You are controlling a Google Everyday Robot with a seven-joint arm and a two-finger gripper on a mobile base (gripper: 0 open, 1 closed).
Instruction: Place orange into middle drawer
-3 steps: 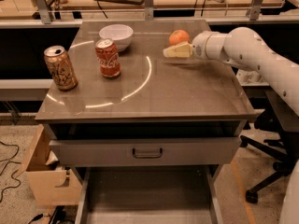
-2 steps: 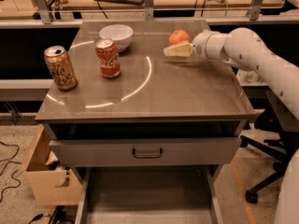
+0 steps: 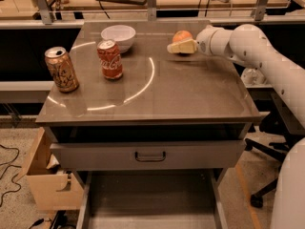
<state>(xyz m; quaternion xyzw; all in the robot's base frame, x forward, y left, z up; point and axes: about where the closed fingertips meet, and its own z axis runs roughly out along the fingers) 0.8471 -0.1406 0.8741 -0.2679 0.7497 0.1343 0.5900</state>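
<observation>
Cream-yellow gripper (image 3: 181,46), at the end of a thick white arm (image 3: 252,46) reaching in from the right, sits low over the far right part of a brushed steel cabinet top (image 3: 190,94). It is right against the orange (image 3: 182,35), which rests on the top just behind it. Whether the gripper has closed on the fruit or is only beside it cannot be told from this angle.

Further left on the same surface stand a white bowl (image 3: 118,35) at the back, a red cola can (image 3: 110,59) in front of it, and a tan soda can (image 3: 61,69) near the left edge.

Below the top is a grey drawer front (image 3: 149,155) with a dark handle. Under that, the middle drawer (image 3: 150,199) is pulled out, its grey floor showing between pale side walls. A cardboard box (image 3: 45,185) sits on the floor at left.

The task looks to be at an early stage: the drawer is open and ready, but the orange is on the top, not yet lifted, carried down or released.
</observation>
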